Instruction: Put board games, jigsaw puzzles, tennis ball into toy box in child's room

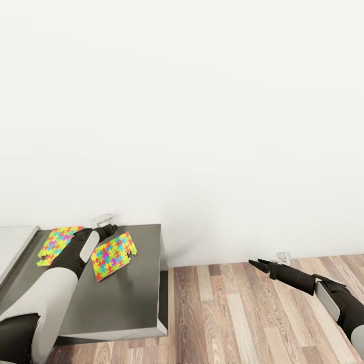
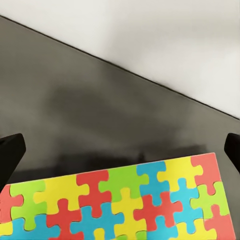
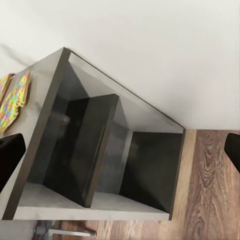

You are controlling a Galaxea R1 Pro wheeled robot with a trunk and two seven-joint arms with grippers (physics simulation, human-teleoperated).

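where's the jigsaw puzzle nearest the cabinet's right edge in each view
Head view: the right jigsaw puzzle lies at lower left on the dark cabinet top, beside the left gripper.
Left wrist view: a jigsaw puzzle spans the lower part, probably the same one.
Right wrist view: both puzzles show at a slant at far left.
Shared landmark: the dark cabinet top against the white wall.

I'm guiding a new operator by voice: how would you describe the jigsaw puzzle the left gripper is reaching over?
Find the dark grey cabinet top against the white wall. Two jigsaw puzzles lie flat on it; the left gripper hovers by the right-hand puzzle, nearer the cabinet's open end. The other puzzle lies beside the pale desk.
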